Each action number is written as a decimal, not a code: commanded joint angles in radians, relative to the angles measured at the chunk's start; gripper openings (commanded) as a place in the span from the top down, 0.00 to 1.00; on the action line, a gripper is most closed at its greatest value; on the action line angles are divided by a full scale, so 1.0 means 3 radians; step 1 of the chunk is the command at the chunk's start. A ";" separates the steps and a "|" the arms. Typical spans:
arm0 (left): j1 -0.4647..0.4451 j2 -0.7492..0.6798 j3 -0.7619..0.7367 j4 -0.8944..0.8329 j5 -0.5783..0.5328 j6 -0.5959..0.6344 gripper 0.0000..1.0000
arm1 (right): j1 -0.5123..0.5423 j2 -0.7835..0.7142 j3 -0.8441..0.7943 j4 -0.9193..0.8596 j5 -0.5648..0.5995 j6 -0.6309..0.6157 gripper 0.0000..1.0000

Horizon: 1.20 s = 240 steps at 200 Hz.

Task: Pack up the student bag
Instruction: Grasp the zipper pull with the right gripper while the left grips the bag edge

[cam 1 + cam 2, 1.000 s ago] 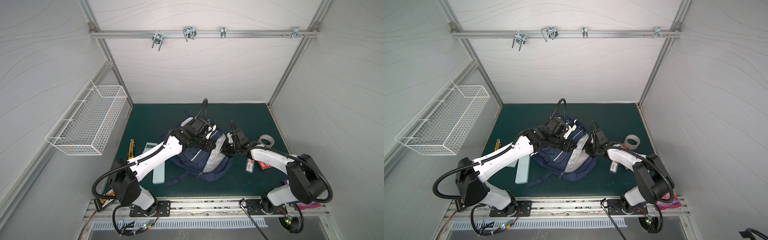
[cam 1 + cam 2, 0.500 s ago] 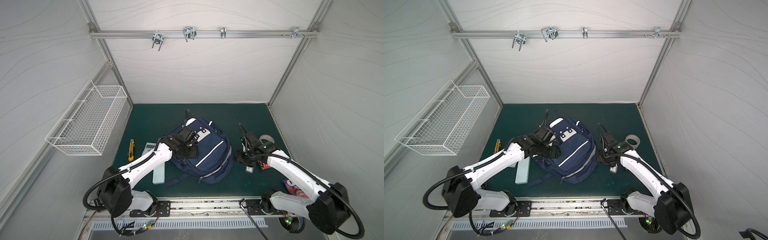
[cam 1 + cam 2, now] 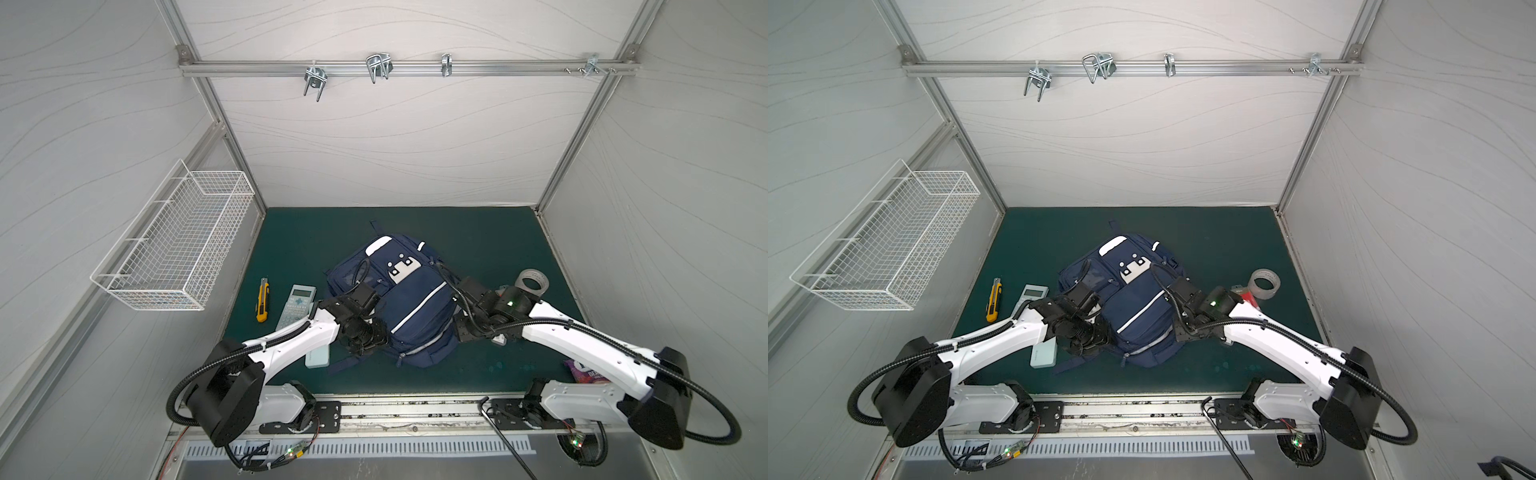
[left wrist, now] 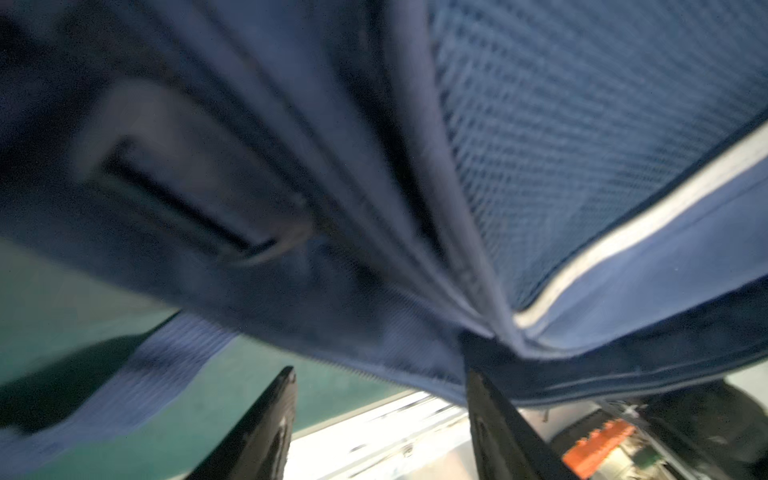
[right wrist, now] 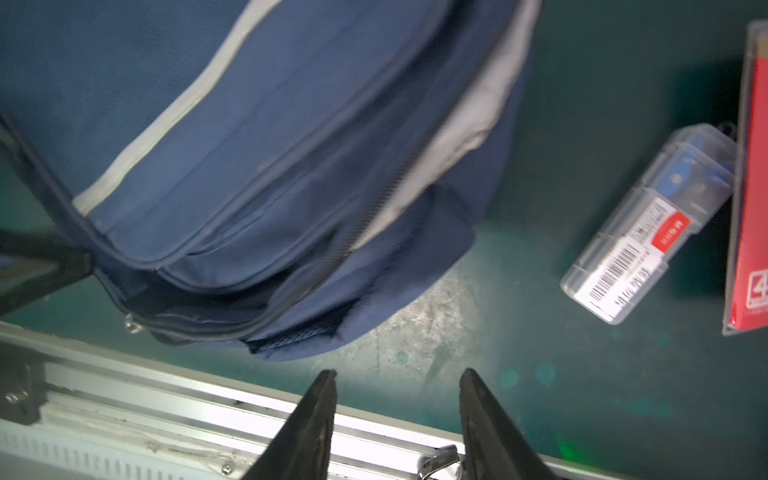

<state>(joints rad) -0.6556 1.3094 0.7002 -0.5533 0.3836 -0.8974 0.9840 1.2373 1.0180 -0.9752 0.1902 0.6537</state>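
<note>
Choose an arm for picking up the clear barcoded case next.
Right, likely. The case lies near the open right pincer, on that side of the bag; the left pincer is across the bag.

The green table (image 3: pixel 490 249) held the blue student bag (image 3: pixel 415 307) in the middle. A yellow cutter (image 3: pixel 262 300) and a calculator (image 3: pixel 296 306) lay to its left, a tape roll (image 3: pixel 532 284) to its right.

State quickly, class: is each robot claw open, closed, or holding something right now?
Left claw: open, empty, at the navy backpack's edge.
Right claw: open, empty, over the green mat.
</note>
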 commanded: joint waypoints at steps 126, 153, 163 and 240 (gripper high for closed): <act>-0.0001 0.0511 0.0637 0.1473 0.0669 -0.0633 1.00 | 0.0911 0.0910 0.0956 -0.0095 0.0414 -0.0007 0.34; 0.0001 0.0529 0.0632 0.1812 0.0809 -0.0762 1.00 | 0.0868 0.1324 0.1306 -0.0768 0.0979 0.0402 0.35; -0.0004 0.0534 0.0663 0.1814 0.0844 -0.0744 1.00 | 0.0865 0.1425 0.1377 -0.0900 0.1133 0.0489 0.34; 0.0003 0.0569 0.0729 0.1958 0.1107 -0.0778 1.00 | 0.0723 0.1836 0.1619 -0.0905 0.1417 0.0521 0.54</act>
<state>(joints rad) -0.6411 1.4876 0.8413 -0.1120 0.6102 -1.1191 1.2106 1.7439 1.4906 -1.2095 0.5720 0.7891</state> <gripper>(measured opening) 0.050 0.478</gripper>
